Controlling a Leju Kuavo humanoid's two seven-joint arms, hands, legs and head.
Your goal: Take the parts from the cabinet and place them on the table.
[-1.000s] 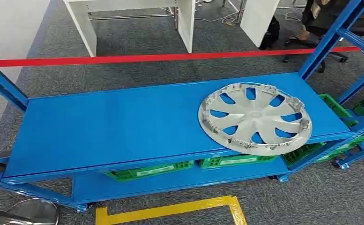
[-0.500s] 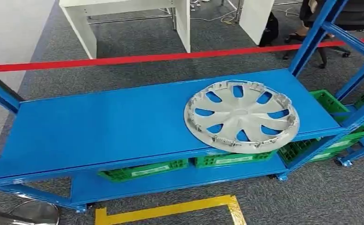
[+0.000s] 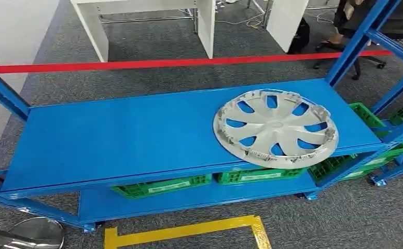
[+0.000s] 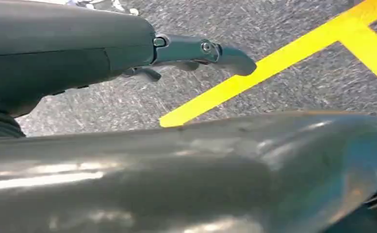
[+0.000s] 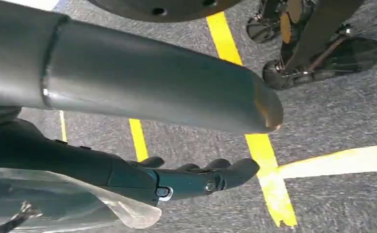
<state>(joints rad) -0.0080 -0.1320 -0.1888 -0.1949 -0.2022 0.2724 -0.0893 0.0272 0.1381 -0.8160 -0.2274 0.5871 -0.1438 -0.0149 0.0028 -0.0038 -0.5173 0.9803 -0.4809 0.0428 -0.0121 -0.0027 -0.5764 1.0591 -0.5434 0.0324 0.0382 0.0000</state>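
Presently the blue cabinet (image 3: 116, 140) stands on grey carpet, its top shelf carrying one silver wheel cover (image 3: 275, 128) lying flat toward the right end, its rim slightly overhanging the front edge. Green crates (image 3: 163, 185) sit on the lower shelf beneath. A red barrier strip (image 3: 152, 64) runs behind the cabinet. Yellow floor tape (image 3: 189, 232) lies in front. The left hand (image 4: 196, 51) hangs over the floor, fingers extended, holding nothing. The right hand (image 5: 196, 177) likewise hangs empty, fingers loosely apart.

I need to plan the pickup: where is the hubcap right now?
In the head view, the silver hubcap lies flat on the right part of the blue rack's top shelf, its near edge overhanging the front, above the green crates.
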